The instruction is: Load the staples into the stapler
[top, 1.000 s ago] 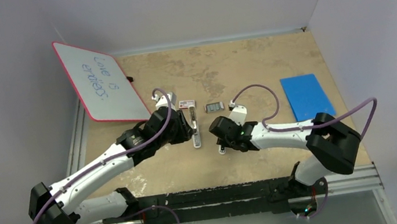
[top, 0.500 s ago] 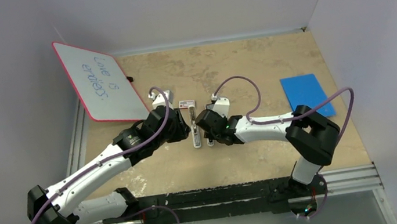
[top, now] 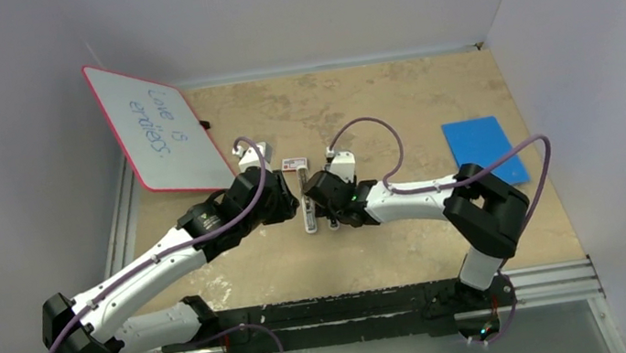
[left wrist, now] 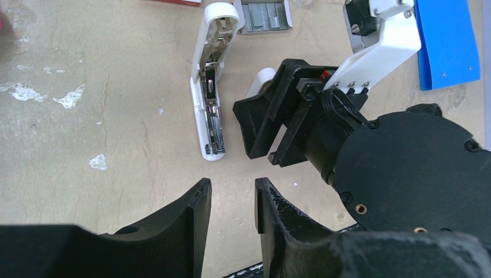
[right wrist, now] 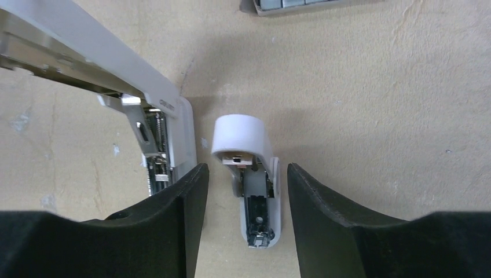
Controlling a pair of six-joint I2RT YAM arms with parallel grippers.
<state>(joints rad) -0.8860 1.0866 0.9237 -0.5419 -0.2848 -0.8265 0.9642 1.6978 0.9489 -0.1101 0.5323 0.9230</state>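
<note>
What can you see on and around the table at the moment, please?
larger stapler: one, white, lying opened out mid-table
small white stapler: one, white with metal inside, beside the larger one, between the right gripper's fingers
staples: several grey blocks in an open tray, just beyond the stapler
little box: one, red and white, beyond the stapler
whiteboard: one, white, red edge, blue writing, back left
sheet: one, blue, flat at right
table: one, tan
left gripper: one, black, open, empty
right gripper: one, black, open, straddling the small stapler
</note>
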